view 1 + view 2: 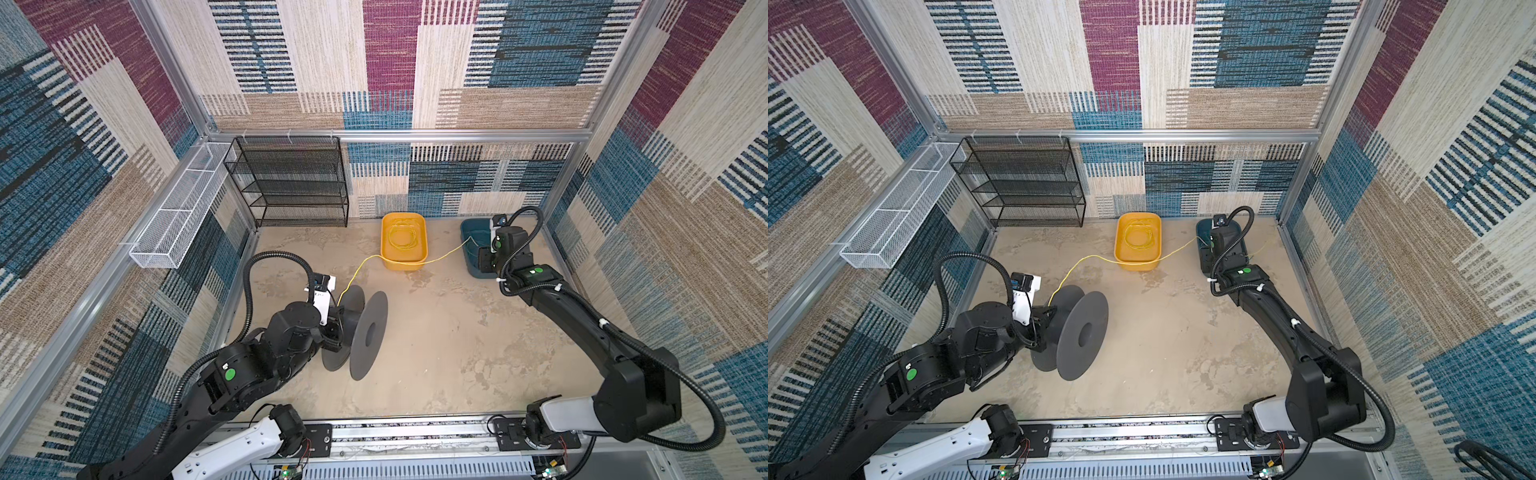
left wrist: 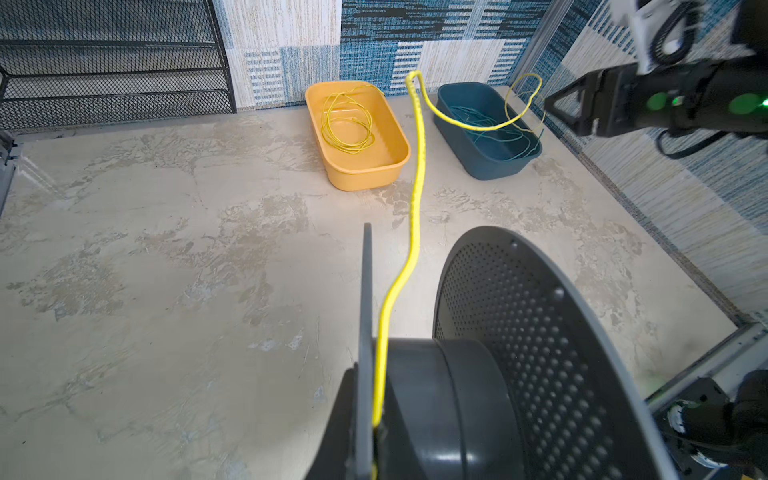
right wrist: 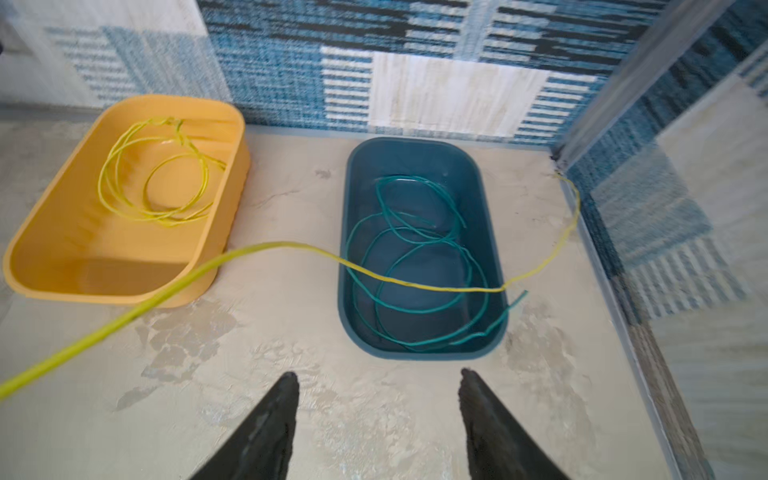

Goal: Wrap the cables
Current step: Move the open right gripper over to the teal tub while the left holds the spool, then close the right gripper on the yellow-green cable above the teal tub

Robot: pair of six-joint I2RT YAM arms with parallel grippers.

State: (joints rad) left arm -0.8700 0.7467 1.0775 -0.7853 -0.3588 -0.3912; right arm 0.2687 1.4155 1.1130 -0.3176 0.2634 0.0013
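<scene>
Barely underway: clamps grey spool (image 1: 1081,334) near left in clenched left gripper (image 1: 1042,320), hangs right gripper (image 3: 378,372) released by far-right blue tub (image 3: 415,143), leaves yellow cable (image 1: 444,255) strung between, unwound, plus another coil (image 3: 158,183) in far yellow tub (image 3: 124,291).

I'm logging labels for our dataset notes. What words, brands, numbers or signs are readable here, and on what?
No text can be read in any view.
Yellow cable running to the spool: tiny dark print along its jacket, too small to read.
White camera mount on the left arm: a small dark mark, blurred.
Spool, yellow bin, blue bin: no markings visible.
</scene>
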